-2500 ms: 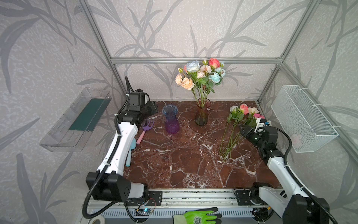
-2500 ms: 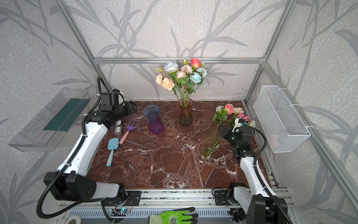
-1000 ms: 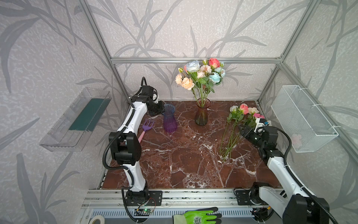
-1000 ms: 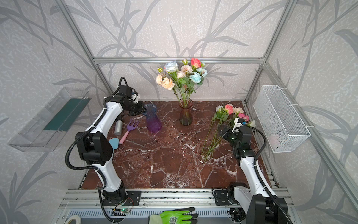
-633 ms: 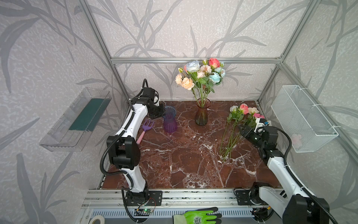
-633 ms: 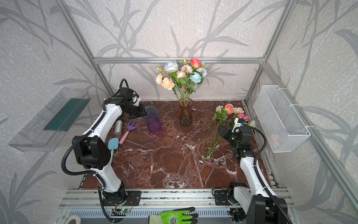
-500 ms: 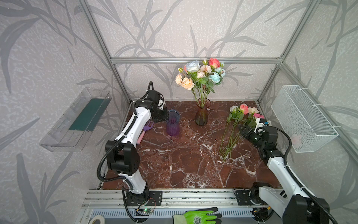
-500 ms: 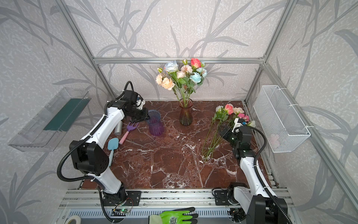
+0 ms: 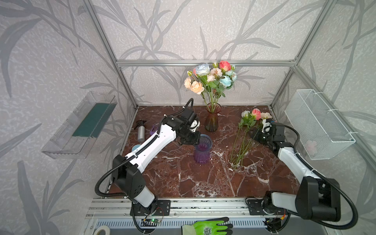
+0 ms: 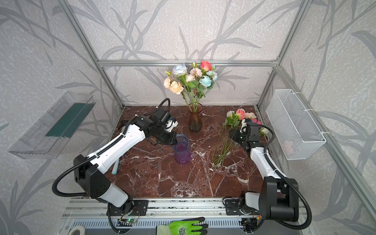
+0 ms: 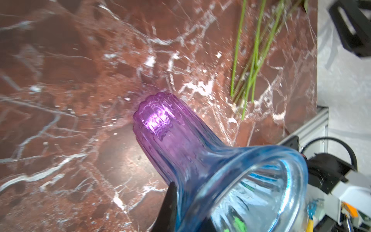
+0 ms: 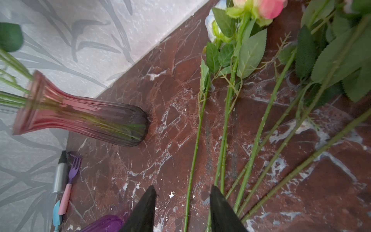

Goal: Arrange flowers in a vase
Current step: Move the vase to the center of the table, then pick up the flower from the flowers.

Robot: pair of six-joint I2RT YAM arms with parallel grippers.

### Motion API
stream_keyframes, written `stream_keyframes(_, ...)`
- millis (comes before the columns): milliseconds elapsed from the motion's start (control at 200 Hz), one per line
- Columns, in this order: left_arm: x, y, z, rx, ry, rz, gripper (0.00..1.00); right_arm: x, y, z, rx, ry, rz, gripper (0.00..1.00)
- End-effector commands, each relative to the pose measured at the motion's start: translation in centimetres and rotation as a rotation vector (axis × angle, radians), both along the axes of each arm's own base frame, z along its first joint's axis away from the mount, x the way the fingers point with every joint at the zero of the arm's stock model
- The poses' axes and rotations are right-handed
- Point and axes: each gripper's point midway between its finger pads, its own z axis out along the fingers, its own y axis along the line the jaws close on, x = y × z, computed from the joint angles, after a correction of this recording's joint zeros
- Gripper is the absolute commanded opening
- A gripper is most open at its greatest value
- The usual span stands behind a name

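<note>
**Left wrist view: purple vase [image 11: 166,128] gripped by its rim**

It is ribbed glass, purple at the foot and fading to a pale blue flared mouth. It sits lower right of centre in that frame, with one black finger [image 11: 170,202] against the outside of its lip. In both top views my left claw [image 9: 196,140] is clenched on that rim, mid-frame over the desk [image 9: 183,177]. I cannot tell whether the foot rests on the marble.

The only marking I see is a round logo on the green glove [image 9: 209,227] at the bottom edge, too small to read.

The loose flowers [image 9: 247,122] lie right of centre, with pink, cream and white heads toward the back wall and long green stems fanned toward the front. My right claw [image 12: 182,187] hangs over them, fingers spread, with one stem running between them unpinched.

More flowers, the standing flowers [image 9: 211,81], fill the brown vase [image 9: 212,120] at the back, in peach, coral, white and pale blue.
</note>
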Motion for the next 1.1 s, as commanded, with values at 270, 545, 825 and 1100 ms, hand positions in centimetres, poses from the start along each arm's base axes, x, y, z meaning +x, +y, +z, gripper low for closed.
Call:
stream_keyframes(270, 2.4, -3.6, 0.5, -0.034, 0.043, -0.073, 0.11, 3.3, -0.6, -3.5, -0.143, 0.165, 0.037, 0.43)
stream_keyframes(545, 3.2, -4.1, 0.0, -0.013, 0.047, -0.101, 0.27, 3.0, -3.8, -5.0, -0.197, 0.193, -0.070, 0.46)
stream_keyframes(825, 4.8, -2.6, 3.3, 0.017, -0.099, -0.076, 0.48, 3.9, -4.1, -8.8, -0.175, 0.319, -0.041, 0.47)
stream_keyframes(1100, 6.2, 1.1, 10.0, -0.025, -0.413, 0.026, 0.53, 4.2, -4.6, -10.6, -0.191, 0.349, -0.064, 0.31)
